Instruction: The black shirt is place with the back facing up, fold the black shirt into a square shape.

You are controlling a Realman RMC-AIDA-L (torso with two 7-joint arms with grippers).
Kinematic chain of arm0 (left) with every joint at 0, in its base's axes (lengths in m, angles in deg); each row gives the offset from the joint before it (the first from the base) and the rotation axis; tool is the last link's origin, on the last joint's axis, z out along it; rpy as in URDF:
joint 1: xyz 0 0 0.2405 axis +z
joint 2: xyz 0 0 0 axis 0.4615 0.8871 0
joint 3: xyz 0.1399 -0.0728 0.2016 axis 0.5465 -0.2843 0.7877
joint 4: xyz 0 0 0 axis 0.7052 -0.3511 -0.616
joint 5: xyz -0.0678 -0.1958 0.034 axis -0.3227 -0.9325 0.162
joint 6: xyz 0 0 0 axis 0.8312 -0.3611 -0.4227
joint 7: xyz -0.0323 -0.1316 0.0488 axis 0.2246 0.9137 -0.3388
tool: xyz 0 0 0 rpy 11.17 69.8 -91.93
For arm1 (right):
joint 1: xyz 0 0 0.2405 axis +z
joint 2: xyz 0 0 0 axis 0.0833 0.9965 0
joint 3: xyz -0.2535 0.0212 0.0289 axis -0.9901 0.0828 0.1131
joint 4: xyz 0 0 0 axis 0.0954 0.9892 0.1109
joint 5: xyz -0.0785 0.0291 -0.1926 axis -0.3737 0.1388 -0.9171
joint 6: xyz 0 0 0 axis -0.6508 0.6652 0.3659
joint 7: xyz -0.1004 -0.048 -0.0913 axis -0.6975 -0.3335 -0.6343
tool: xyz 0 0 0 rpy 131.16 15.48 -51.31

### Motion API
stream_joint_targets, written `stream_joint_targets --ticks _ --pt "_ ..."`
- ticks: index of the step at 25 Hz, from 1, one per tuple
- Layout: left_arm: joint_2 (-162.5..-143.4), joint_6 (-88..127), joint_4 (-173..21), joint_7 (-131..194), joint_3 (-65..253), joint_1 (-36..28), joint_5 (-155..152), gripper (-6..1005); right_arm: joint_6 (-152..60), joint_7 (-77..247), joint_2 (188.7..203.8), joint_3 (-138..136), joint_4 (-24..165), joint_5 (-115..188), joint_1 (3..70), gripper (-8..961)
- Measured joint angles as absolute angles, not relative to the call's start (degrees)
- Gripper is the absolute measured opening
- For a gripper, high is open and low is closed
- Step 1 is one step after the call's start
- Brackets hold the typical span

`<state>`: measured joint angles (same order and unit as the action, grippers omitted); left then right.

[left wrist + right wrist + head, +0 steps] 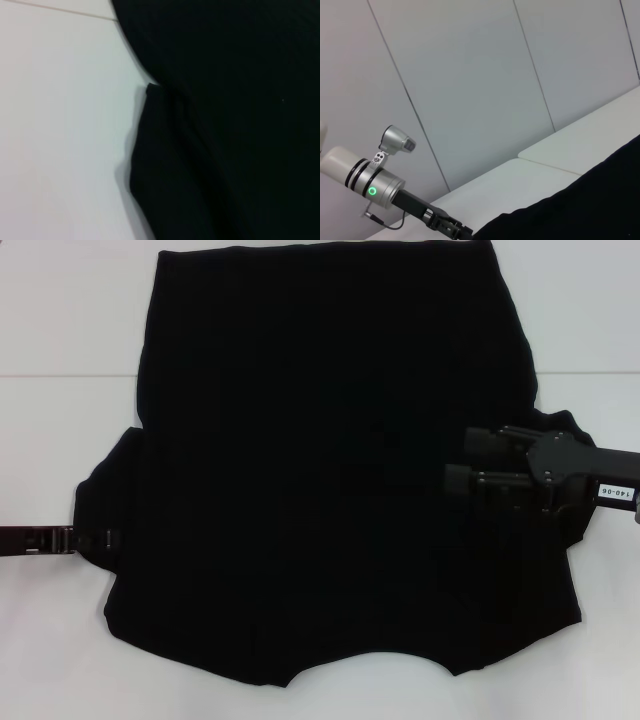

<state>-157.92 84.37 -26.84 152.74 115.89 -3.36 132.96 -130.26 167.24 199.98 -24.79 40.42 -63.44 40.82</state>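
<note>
The black shirt is lying spread flat across the white table, filling the centre of the head view from the top edge down to a scalloped lower edge near the bottom of the frame, its plain side showing. A short sleeve is sticking out at middle left. The right gripper is reaching in from the right edge of the frame at mid-height, hovering over the shirt's right side, its two fingers pointing toward the centre and standing apart with nothing between them. The left gripper is coming in low from the left edge, its tip meeting the sleeve's hem; whether its jaws are spread or pinching cloth cannot be made out. In the left wrist view, the sleeve's edge is lying against the pale tabletop. In the right wrist view, the left arm is showing at lower left with a green light glowing, before a panelled grey wall.
</note>
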Motion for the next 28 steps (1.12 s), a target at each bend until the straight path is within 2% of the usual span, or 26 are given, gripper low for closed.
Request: stream_joint_targets --ticks 28 --pt "-158.0 84.4 -27.2 151.7 117.4 -4.1 133.5 752 -130.4 167.3 200.05 -24.5 40.4 -63.4 40.8 899"
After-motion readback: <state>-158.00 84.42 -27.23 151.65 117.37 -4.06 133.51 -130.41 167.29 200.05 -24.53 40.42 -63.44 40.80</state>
